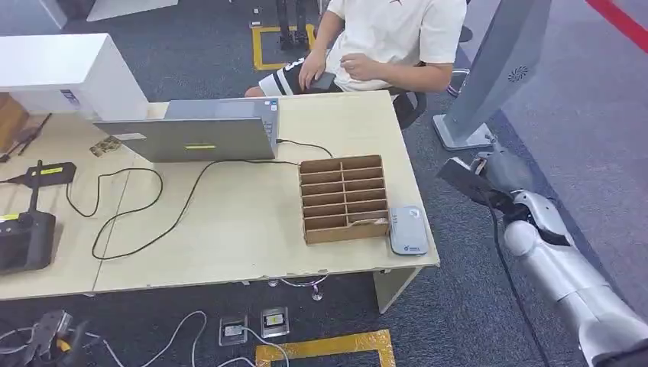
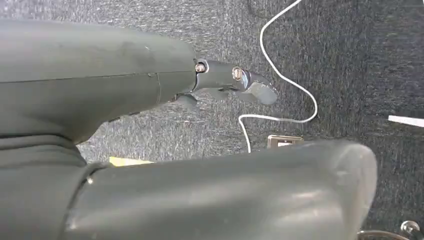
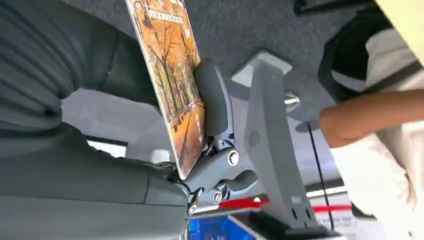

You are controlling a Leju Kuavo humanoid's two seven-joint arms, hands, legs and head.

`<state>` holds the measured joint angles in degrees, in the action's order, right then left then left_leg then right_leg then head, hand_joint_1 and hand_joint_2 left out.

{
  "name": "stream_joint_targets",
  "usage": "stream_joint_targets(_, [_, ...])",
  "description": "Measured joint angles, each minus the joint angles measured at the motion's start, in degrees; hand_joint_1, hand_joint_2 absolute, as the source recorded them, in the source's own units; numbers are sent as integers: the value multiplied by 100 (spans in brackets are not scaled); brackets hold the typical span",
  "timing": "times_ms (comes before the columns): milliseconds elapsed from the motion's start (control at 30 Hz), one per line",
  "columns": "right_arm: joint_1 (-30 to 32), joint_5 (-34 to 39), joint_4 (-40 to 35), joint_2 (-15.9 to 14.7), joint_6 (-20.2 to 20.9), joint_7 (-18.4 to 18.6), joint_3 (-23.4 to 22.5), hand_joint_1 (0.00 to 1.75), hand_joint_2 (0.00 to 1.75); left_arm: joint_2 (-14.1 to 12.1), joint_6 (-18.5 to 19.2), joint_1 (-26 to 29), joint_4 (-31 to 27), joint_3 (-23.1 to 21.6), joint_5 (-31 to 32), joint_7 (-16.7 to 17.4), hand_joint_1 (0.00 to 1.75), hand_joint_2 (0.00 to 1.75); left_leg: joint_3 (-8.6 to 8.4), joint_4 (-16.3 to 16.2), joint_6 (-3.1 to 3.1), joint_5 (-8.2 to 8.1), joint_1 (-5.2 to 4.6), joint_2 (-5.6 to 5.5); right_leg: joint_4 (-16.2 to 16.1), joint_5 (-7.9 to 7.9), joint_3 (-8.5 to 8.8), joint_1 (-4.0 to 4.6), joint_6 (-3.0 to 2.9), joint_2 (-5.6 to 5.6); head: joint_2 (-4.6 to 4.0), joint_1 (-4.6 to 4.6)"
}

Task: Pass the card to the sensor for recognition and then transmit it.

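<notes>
My right hand (image 1: 500, 177) hangs off the table's right edge and holds a card (image 1: 464, 177). In the right wrist view the card (image 3: 172, 75) shows an autumn tree picture, pinched between the thumb and the dark fingers (image 3: 212, 100). The grey-blue card sensor (image 1: 407, 228) lies on the table's front right corner, beside a wooden slotted card box (image 1: 344, 198). My left hand (image 2: 235, 82) hangs over the dark carpet with its fingers apart and holds nothing.
A person in a white shirt (image 1: 390, 38) sits behind the table. A laptop (image 1: 199, 134), black cables (image 1: 137, 206) and a black device (image 1: 27, 241) lie on the table (image 1: 229, 245). A grey stand (image 1: 497, 69) rises to the right.
</notes>
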<state>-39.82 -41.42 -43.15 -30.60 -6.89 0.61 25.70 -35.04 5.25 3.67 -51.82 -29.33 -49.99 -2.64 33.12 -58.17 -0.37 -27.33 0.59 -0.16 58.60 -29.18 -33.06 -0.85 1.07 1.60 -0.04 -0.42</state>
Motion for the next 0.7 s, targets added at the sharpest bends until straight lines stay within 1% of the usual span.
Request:
stream_joint_targets(67, [-292, -78, 0, -85, 9, -153, -91, 175, 175, 41, 0, -4, 33, 90, 0, -37, 0, 0, 2, 0, 0, 0, -5, 1, 2, 2, -4, -5, 1, -1, 0, 0])
stream_joint_targets(133, [-753, -168, 0, -135, 83, -291, -140, 175, 175, 76, 0, -10, 77, 120, 44, -123, 0, 0, 0, 0, 0, 1, -5, 9, 3, 4, -4, -4, -1, -9, 0, 4])
stream_joint_targets(267, [-1662, -389, 4, -102, 243, -570, -114, 175, 175, 146, 0, -37, 144, 197, 101, -212, 0, 0, 2, 0, 0, 2, -3, 12, 6, 4, -2, -3, -1, -11, 0, 4])
stream_joint_targets(400, [-2438, -603, 120, 224, 297, -763, 44, 175, 175, 216, 0, -55, 197, 258, 38, -214, 0, 0, 2, 0, 0, 2, 2, 11, 9, 4, -5, 1, -2, -13, 0, 2])
stream_joint_targets(500, [-2593, -691, 190, 424, 295, -815, 168, 175, 175, 260, 2, -95, 218, 260, -9, -229, 0, 0, 12, 0, 0, 4, 14, -19, 4, 3, 5, 14, -3, 22, 0, 15])
stream_joint_targets(533, [-2707, -704, 291, 538, 280, -813, 272, 175, 175, 280, 0, -91, 234, 264, -37, -238, 0, 0, 21, 0, 0, 6, 9, -20, 5, 3, -6, 11, -3, 25, 0, 2])
stream_joint_targets(600, [-2982, -763, 556, 796, 262, -859, 453, 175, 175, 295, -13, -93, 273, 264, -105, -245, 0, 0, 22, 0, -5, 9, 9, -4, 7, 5, -18, 10, -4, 2, 0, 7])
stream_joint_targets(700, [-3147, -835, 765, 1114, 260, -920, 651, 175, 175, 293, 11, -101, 282, 256, -275, -245, 0, 0, 16, 0, -5, 9, 14, -1, 6, 5, -14, 15, -4, 0, 0, 9])
